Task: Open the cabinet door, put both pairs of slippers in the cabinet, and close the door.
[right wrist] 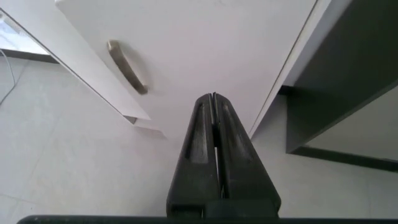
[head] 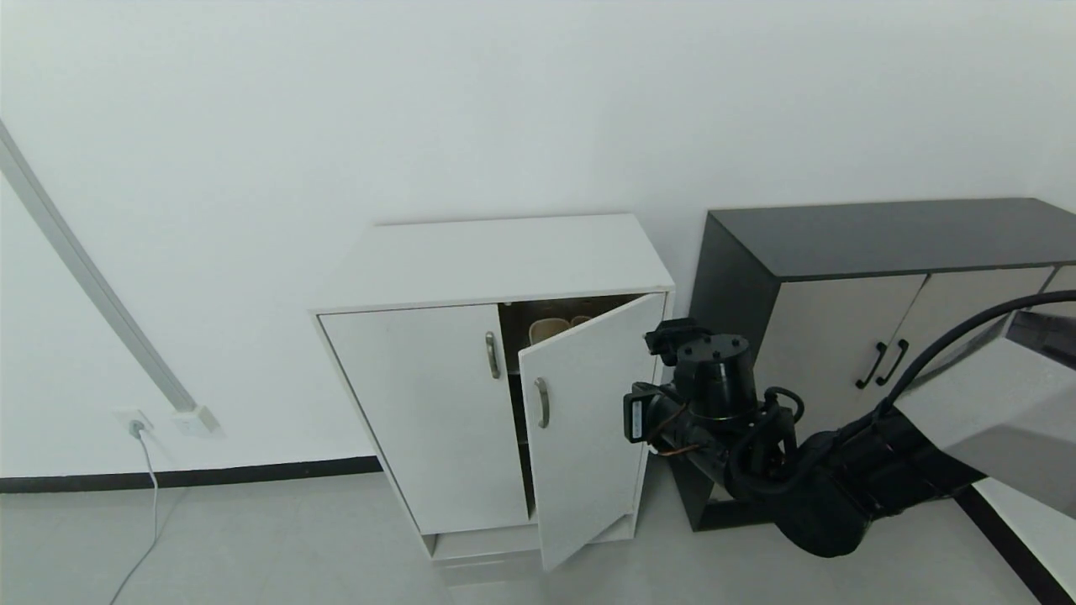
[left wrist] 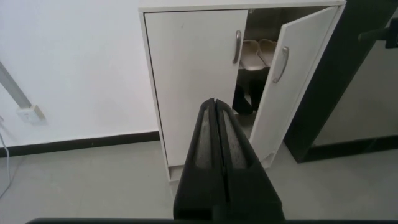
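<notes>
The white cabinet [head: 504, 260] stands against the wall, its left door [head: 420, 412] closed and its right door [head: 588, 428] swung partly open. A beige pair of slippers [head: 551, 328] [left wrist: 258, 53] lies on the upper shelf inside. Below it there is a dark shape [left wrist: 245, 99] that I cannot identify. My right arm [head: 714, 395] is beside the open door's outer face. The right gripper [right wrist: 214, 99] is shut and empty, pointing at that face below its handle [right wrist: 127, 67]. My left gripper [left wrist: 214, 106] is shut and empty, held low, some way in front of the cabinet.
A dark cabinet [head: 883, 235] with grey doors stands close on the right of the white one. A wall socket [head: 134, 420] with a hanging cable [head: 151, 504] is at the left. The grey floor [head: 277, 546] in front is bare.
</notes>
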### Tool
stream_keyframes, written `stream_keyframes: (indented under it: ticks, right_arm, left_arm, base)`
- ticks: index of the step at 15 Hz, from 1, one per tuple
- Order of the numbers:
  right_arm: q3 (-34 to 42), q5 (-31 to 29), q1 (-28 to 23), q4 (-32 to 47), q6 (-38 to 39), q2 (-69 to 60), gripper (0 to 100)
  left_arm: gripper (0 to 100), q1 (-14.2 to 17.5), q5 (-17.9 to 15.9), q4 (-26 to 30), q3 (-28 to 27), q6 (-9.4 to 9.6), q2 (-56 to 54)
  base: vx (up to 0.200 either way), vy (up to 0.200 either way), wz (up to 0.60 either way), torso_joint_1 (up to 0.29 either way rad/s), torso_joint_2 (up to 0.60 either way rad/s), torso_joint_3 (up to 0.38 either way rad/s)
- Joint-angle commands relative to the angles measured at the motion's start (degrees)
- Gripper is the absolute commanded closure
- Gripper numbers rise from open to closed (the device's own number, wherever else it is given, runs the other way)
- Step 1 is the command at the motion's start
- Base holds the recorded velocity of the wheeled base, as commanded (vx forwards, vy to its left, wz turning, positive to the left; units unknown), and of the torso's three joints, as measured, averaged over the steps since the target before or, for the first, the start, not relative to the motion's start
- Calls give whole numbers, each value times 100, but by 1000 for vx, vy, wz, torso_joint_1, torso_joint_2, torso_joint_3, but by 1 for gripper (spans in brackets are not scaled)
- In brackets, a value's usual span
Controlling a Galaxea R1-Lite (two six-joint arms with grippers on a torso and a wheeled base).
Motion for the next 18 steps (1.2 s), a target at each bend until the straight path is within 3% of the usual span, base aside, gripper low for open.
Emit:
stream_keyframes:
  ticks: [1,3,11,14,18]
  right_arm:
    - [29,-1,8,2,-3,19,100]
    - [73,7,8,-33,5,19,100]
    - [337,7,-79,-305,-197,177,100]
    - [803,456,-141,-780,-408,151,100]
    - [1154,535,-167,-1008,-487,151,100]
  left_arm:
    - [100,2,1,-1,1,-4,2]
    - [100,2,1,-1,1,-4,2]
    - [100,2,1,-1,1,-4,2]
    - [100,2,1,-1,1,-4,2]
    - [100,2,1,-1,1,-13,2]
  base:
    - [0,0,600,2,-2,7]
    - [0,0,600,0,2,7]
    - [0,0,0,0,0,0]
    - [0,0,0,0,0,0]
    - [200,0,0,7,1,2]
